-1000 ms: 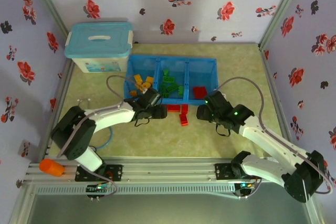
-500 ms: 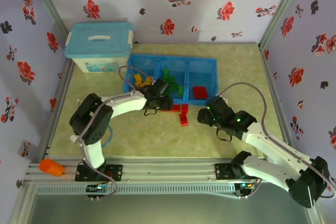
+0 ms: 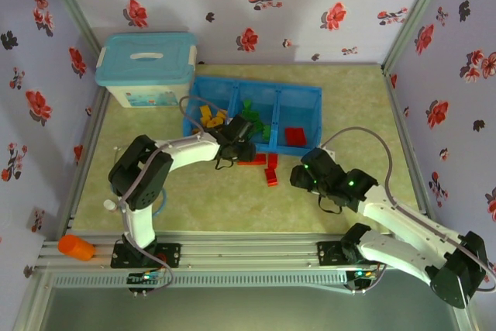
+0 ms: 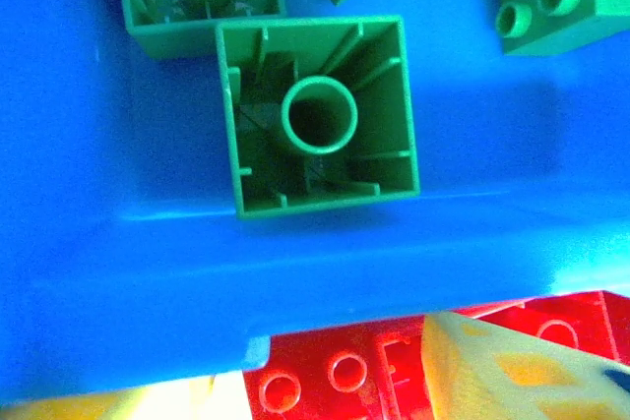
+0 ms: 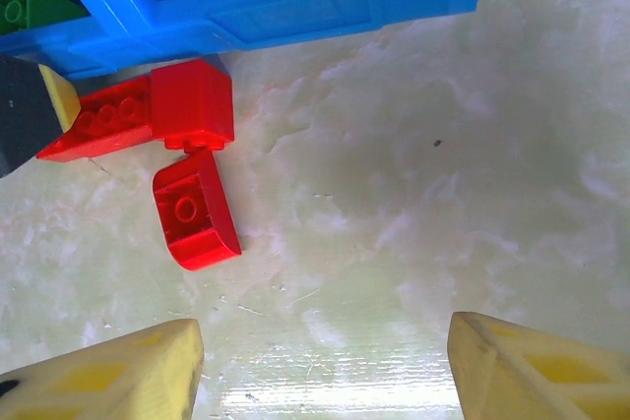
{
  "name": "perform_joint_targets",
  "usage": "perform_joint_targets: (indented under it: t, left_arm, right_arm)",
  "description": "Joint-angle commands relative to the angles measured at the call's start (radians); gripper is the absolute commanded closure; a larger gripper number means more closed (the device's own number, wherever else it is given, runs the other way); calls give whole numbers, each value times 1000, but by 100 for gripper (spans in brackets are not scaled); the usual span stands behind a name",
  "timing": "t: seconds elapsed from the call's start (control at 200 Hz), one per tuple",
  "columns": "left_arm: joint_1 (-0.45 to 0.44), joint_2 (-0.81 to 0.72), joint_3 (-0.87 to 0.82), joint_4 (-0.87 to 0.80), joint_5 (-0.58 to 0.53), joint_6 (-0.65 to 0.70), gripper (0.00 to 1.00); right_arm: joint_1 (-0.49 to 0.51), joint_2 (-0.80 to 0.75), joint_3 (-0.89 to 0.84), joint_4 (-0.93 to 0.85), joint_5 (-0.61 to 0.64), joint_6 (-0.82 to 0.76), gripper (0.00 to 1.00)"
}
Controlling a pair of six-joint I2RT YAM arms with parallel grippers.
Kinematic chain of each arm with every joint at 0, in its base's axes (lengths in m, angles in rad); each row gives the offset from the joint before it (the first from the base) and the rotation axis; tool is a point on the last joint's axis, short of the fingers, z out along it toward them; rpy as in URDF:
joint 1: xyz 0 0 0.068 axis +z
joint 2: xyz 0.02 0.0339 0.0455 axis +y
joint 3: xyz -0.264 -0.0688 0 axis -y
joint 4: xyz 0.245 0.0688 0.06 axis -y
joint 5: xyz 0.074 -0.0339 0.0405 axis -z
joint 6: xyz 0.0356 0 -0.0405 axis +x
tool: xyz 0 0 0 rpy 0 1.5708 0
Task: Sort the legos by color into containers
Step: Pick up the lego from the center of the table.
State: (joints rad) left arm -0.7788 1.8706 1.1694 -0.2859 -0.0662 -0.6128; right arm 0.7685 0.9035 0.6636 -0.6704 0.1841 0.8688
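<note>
The blue tray (image 3: 308,97) holds orange-yellow legos (image 3: 209,116) in its left container, green legos (image 3: 249,123) in the middle and red legos (image 3: 294,136) in the right. Several red legos (image 3: 269,168) lie on the table just in front of it. My left gripper (image 3: 242,147) hangs low at the tray's front wall (image 4: 295,253), its fingers (image 4: 512,371) either side of a studded red lego (image 4: 295,386); contact is unclear. An upturned green lego (image 4: 320,115) lies just inside the wall. My right gripper (image 5: 325,341) stands open over bare table, near a curved red lego (image 5: 197,218).
A pale-blue lidded box (image 3: 146,67) stands at the back left beside the tray. An orange object (image 3: 75,247) rests on the front rail at the left. Flowered walls close in three sides. Bare table lies right of the right gripper (image 3: 301,177).
My left gripper has moved right and forward to the tray's front wall over the red legos, and its fingers have drawn closer together. The right gripper has dropped back slightly toward me.
</note>
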Motion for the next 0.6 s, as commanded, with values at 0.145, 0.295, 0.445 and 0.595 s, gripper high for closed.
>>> perform_joint_targets:
  t: [0.145,0.295,0.445,0.595]
  left_arm:
    - [24,-60,-108,-7,0,-28,48]
    - [26,-101,-153,3,-8,-38,48]
    - [28,-137,-192,2,-22,-38,49]
    - [33,-160,-219,2,-30,-38,51]
  right_arm:
    - [41,12,-26,34,45,46,34]
    - [51,8,-25,31,55,51,34]
    - [54,9,-18,28,61,51,33]
    - [60,18,-20,35,61,55,34]
